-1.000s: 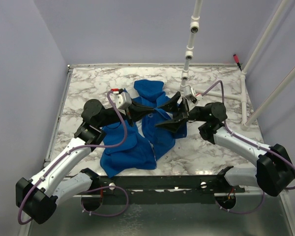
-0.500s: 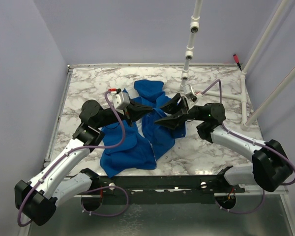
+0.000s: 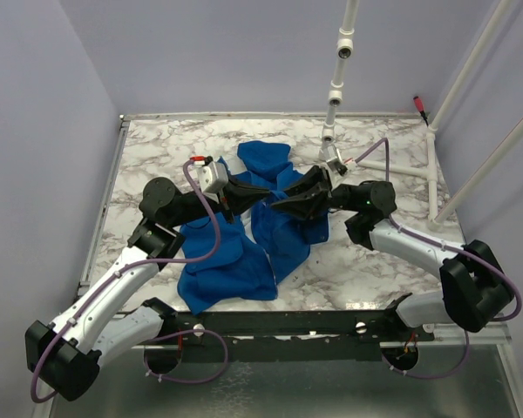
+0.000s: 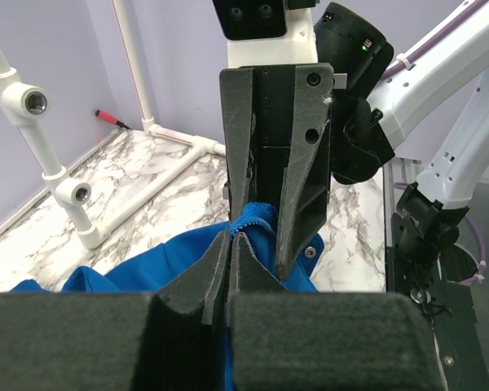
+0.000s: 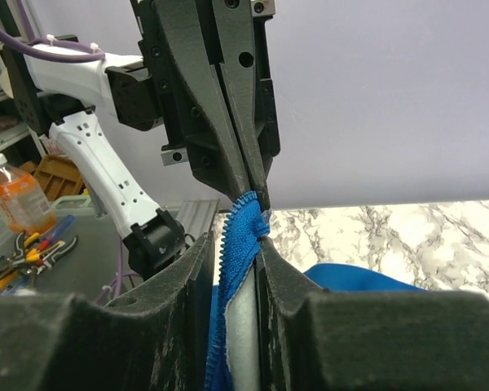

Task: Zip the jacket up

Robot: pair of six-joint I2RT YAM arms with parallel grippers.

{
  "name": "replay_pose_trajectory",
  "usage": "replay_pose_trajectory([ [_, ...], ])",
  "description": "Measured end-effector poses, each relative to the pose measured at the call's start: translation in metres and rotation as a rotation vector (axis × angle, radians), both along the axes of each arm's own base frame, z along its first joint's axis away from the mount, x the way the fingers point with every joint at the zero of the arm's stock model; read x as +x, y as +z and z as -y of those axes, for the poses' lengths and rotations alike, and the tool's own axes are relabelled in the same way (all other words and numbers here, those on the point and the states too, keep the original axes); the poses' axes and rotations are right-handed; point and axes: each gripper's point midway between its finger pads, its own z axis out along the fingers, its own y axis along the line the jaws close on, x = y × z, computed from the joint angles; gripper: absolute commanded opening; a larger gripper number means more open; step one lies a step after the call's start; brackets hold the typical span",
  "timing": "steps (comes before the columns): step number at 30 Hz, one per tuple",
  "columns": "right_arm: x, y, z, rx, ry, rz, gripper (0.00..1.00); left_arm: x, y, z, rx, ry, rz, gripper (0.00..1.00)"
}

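**At mid-desk point(image 3: 157, 148): one jacket point(image 3: 231, 261), two grips on its zipper edge**

On the marbled top lies a single blue jacket, crumpled, with its upper part raised between the two arms. The left end effector point(image 3: 263, 190) is closed, pinching the top of the blue zipper edge. The right end effector point(image 3: 281, 205) faces it tip to tip. Its two fingers point(image 5: 281, 277) are drawn close about the same edge just below, with blue tape and pale lining filling the gap between them. One white pipe frame point(image 3: 431, 174) stands at the far right.
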Motion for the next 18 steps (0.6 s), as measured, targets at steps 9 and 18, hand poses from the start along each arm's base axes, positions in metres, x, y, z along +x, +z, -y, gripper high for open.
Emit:
replay_pose_trajectory([
  [9,0.008,0.0,-0.004,0.005,-0.012,-0.018,0.01,0.002,0.002,-0.002,-0.006,0.014,-0.002,0.16],
  [18,0.015,-0.02,0.0,-0.138,-0.087,-0.08,0.01,0.004,0.016,-0.013,-0.034,0.056,0.044,0.61],
])
